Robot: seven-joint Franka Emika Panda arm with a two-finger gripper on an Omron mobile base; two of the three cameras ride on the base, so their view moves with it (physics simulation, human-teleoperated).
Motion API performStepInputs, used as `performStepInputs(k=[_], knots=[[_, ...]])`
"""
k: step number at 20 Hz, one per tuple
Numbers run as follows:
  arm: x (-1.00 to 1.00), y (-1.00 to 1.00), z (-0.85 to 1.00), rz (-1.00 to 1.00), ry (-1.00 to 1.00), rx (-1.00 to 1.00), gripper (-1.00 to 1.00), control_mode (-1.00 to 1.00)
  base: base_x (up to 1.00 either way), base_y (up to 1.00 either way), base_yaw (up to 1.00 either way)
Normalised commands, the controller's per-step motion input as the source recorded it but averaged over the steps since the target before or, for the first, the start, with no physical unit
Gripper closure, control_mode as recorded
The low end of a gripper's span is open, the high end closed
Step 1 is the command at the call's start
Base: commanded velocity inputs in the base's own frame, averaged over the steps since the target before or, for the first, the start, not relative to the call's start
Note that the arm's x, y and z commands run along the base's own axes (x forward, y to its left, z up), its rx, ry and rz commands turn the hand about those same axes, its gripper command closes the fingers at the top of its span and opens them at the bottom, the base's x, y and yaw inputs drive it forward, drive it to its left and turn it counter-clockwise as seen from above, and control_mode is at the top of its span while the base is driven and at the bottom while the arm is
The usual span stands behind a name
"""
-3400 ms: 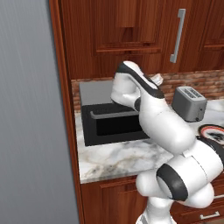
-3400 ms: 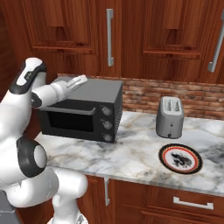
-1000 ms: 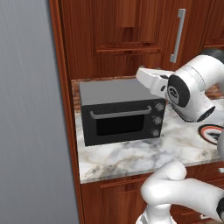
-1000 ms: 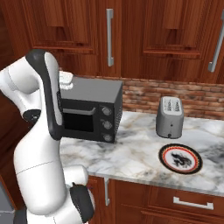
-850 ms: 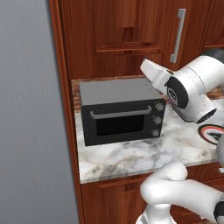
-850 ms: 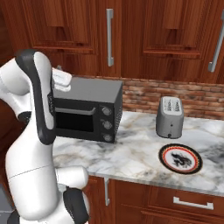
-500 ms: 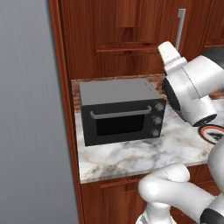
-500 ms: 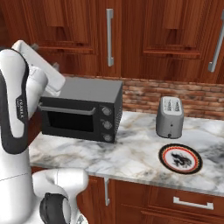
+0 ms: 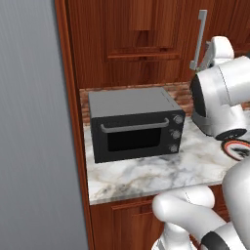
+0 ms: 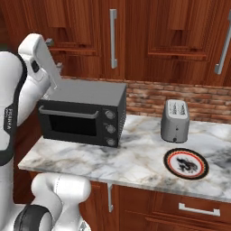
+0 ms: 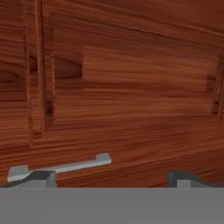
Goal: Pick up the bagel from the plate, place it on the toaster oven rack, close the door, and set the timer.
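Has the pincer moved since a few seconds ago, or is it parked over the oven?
Yes. It has risen from just above the toaster oven top to the wooden cabinet doors higher up, jaws open and empty.

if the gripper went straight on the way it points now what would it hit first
Most likely the wooden cabinet door straight ahead of the open gripper, above its silver handle. Depth is hard to judge.

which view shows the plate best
The right base view: the plate lies whole on the marble counter in front of the silver toaster. The left base view catches just a sliver of its red rim behind the arm.
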Motion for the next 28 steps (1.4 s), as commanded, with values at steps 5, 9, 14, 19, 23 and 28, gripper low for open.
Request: performStepInputs(k=[5, 9, 14, 19, 23, 28], knots=[[-0.49, -0.01, 0.0, 0.0, 0.55, 0.87, -1.0, -1.0, 0.0, 0.0, 0.0], [-0.61, 0.0, 0.0, 0.0, 0.61, 0.84, -1.0, -1.0, 0.0, 0.0, 0.0], [-0.59, 0.03, 0.0, 0.0, 0.6, 0.73, -1.0, -1.0, 0.0, 0.0, 0.0], [-0.36, 0.17, 0.04, 0.01, 0.47, 0.53, -1.0, -1.0, 0.0, 0.0, 0.0], [-0.05, 0.19, 0.45, 0.2, -0.26, 0.19, -1.0, -1.0, 0.0, 0.0, 0.0], [0.0, 0.11, 0.57, 0.25, -0.74, -0.03, -1.0, -1.0, 0.0, 0.0, 0.0]])
